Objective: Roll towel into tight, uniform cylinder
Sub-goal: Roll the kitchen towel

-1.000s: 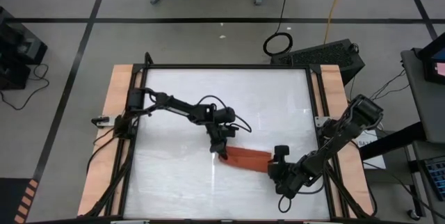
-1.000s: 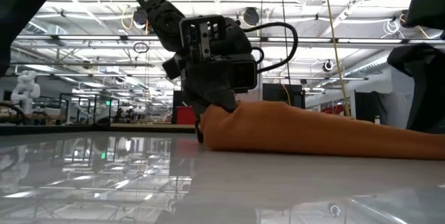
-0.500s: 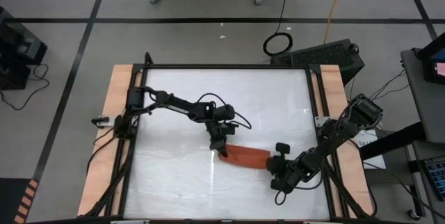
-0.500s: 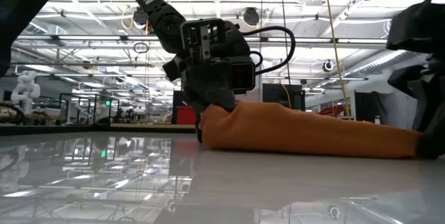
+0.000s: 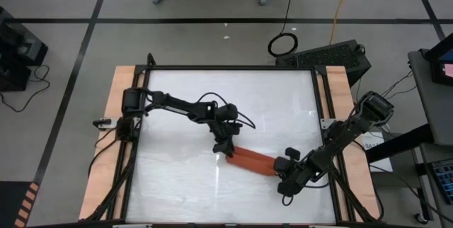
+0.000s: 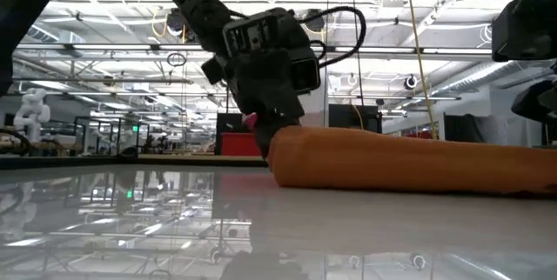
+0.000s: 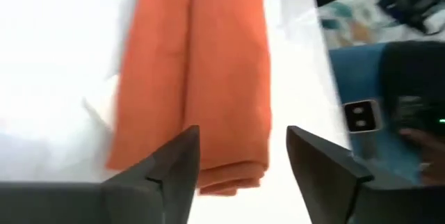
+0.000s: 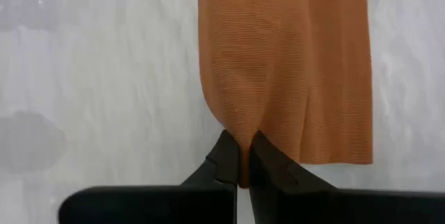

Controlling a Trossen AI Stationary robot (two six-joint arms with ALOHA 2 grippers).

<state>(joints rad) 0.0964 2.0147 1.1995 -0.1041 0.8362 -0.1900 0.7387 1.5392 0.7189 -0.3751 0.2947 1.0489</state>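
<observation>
White and glossy, the worktop (image 5: pixel 177 178) carries both arms inside its black frame, with wooden strips along the two sides. At its lower right, the right gripper (image 8: pixel 238 163) has its jaws pressed together, pinching a fold at one end of the towel (image 5: pixel 253 161); in the right wrist view the cloth runs away from the fingertips (image 8: pixel 224 158) as a narrow rust-orange band. The left gripper (image 7: pixel 240 158) sits at the towel's other end, about 10 o'clock from the right gripper (image 5: pixel 283 170), its jaws spread with one fingertip on each side of the cloth end. Between the two grippers the towel lies as a long, narrow roll on the worktop, slanting from near the centre toward 4 o'clock.
</observation>
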